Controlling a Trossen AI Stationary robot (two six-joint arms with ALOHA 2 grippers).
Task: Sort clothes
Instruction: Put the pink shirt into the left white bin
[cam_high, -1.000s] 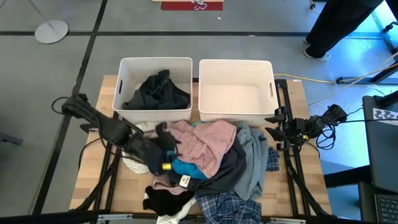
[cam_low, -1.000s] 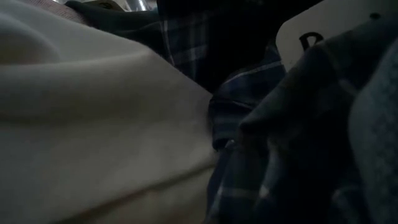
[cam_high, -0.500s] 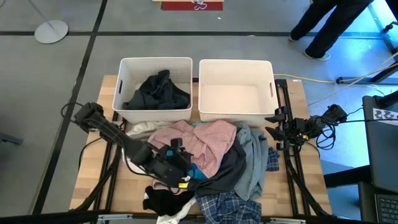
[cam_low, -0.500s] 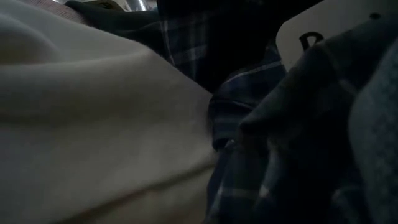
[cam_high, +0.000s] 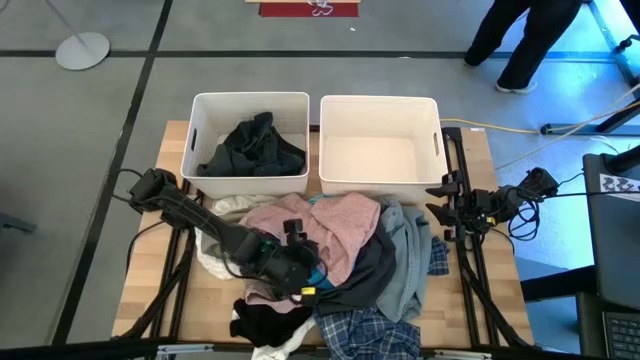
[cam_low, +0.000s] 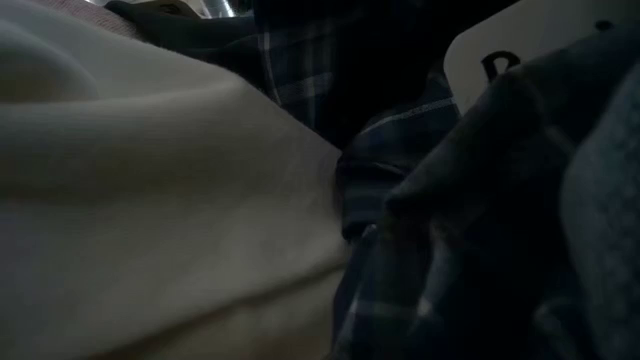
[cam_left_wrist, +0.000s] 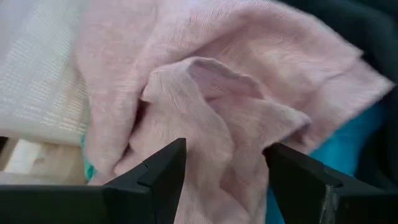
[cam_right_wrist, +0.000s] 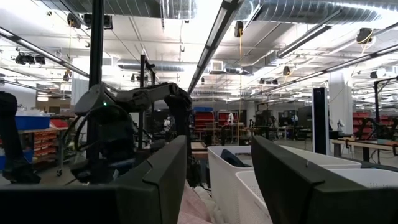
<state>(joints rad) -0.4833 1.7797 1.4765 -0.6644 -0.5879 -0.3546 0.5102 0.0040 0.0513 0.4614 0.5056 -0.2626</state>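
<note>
— Where is your left pincer (cam_high: 297, 272) right now?

— Low over the heap of clothes (cam_high: 340, 265) that covers the middle and near edge of the bench (cam_high: 150, 270). My fingers (cam_left_wrist: 155, 177) stand apart with a fold of the pink garment (cam_left_wrist: 205, 118) bunched between them; I hold nothing yet.

— Why that fold?

— It sits raised on top, above the teal piece (cam_left_wrist: 326, 158), so I judge it the easiest thing to pinch free.

— And your right pincer (cam_high: 447, 205)?

— Parked at the right edge, fingers apart, empty. At the far edge, the left bin (cam_high: 195, 140) holds dark garments (cam_high: 252, 148); the right bin (cam_high: 325, 135) waits for lighter ones, I'd guess.
</note>
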